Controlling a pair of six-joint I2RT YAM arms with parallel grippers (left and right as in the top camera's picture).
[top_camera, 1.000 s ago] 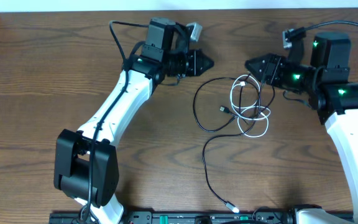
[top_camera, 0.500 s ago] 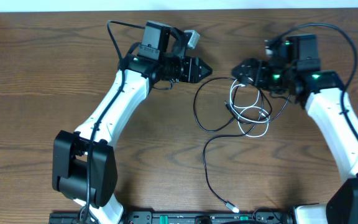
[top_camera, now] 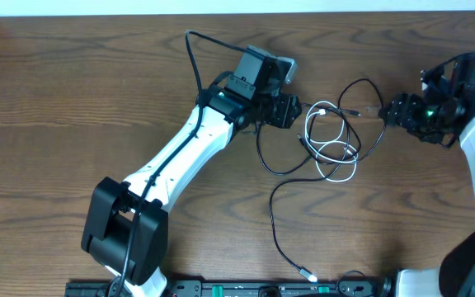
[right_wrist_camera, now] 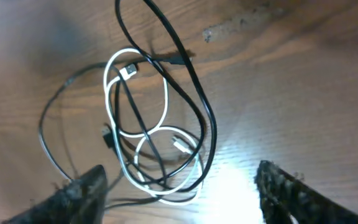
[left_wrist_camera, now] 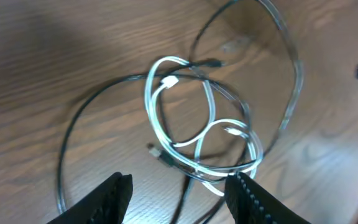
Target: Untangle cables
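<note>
The white cable [top_camera: 307,128] lies in overlapping loops at the table's middle, tangled with the black cable [top_camera: 259,144], whose long tail runs down to a plug [top_camera: 308,275] at the front edge. My left gripper [top_camera: 295,111] is open and empty, just left of the tangle. My right gripper [top_camera: 390,111] is open and empty, right of it and apart from it. In the left wrist view the white loops [left_wrist_camera: 146,93] and black cable [left_wrist_camera: 82,115] lie ahead of the open fingers [left_wrist_camera: 180,202]. The right wrist view shows the white loops [right_wrist_camera: 107,93] and black cable [right_wrist_camera: 191,84] above its open fingers [right_wrist_camera: 185,199].
The wooden table [top_camera: 56,165] stretches left of the arms. A black rail [top_camera: 221,289] runs along the front edge. A white wall strip [top_camera: 97,7] borders the back edge.
My left gripper moved right to the tangle's left edge. My right gripper went in over the cables, then drew back right. The black cable's upper loop shifted up and right.
</note>
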